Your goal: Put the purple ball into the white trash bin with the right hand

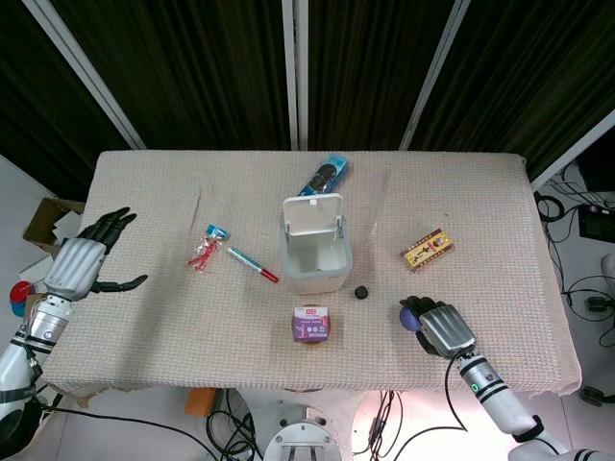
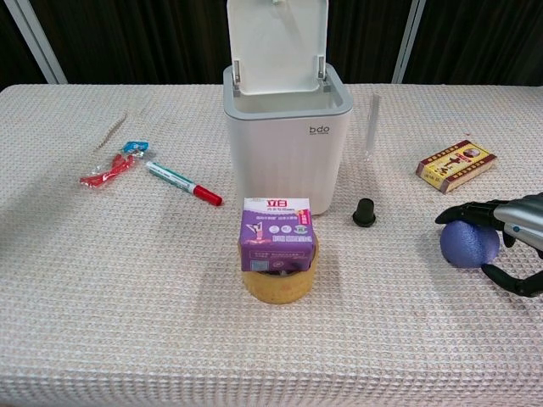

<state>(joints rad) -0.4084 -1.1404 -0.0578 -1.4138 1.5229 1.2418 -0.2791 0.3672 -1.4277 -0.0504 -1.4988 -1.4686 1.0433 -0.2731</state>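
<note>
The purple ball (image 2: 467, 244) lies on the table (image 2: 127, 322) at the near right, well to the right of the white bin (image 2: 287, 144). The right hand (image 2: 507, 239) is laid over the ball, with dark fingers (image 2: 462, 212) curved across the top and one more low beside it. The ball is touched, but it cannot be told whether it is truly gripped yet; it rests on the cloth.

A slip is the main risk. The ball is round and looks smooth and a little squashy, so it could be squeezed out sideways if the fingers are closed off-centre. On the bumpy woven cloth it would probably not roll far, but the table edge is close. On the way to the bin, the small black cap (image 2: 364, 212) could be knocked, and the purple carton (image 2: 276, 235) sat on a yellow roll of tape (image 2: 279, 284) could be tipped if the arm is swung low. The bin is tall, hard plastic with its lid (image 2: 277, 38) stood up, so the ball must be lifted high enough or the rim will be hit.

Farther back, a flat yellow box (image 2: 456, 165), a thin pen (image 2: 183, 184) with a red cap and a crinkly wrapper (image 2: 114, 165) are seen. The left hand (image 1: 85, 264) is held far off, empty, fingers spread.
</note>
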